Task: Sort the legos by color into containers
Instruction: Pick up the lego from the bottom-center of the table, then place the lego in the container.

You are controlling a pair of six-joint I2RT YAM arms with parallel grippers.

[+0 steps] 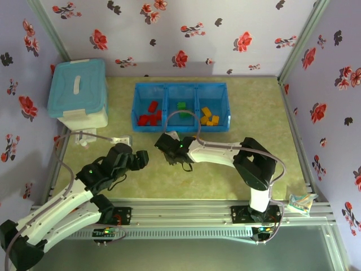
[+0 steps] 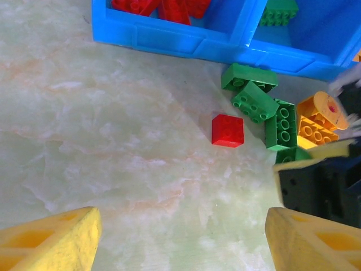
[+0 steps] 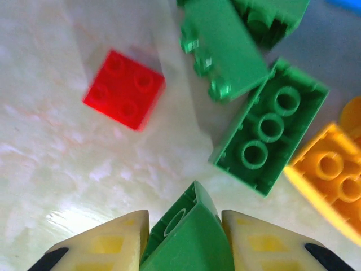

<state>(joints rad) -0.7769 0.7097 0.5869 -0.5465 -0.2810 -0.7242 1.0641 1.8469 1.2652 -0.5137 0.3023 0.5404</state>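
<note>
1. Nearest, the left end effector (image 2: 180, 226) hangs released over bare, marbled bench (image 2: 113, 141).
2. The right end effector (image 3: 185, 226) is clenched on a green brick (image 3: 189, 254); a loose red brick (image 3: 125, 89) and more legos (image 3: 271, 132) lie just beyond.
3. Far back, the blue tray (image 1: 180, 85) holds colour-sorted bricks, with a lidded box (image 1: 79, 90) to its left and floral walls (image 1: 180, 34) behind.

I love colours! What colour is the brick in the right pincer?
Green. The right wrist view shows this lego brick best.
</note>
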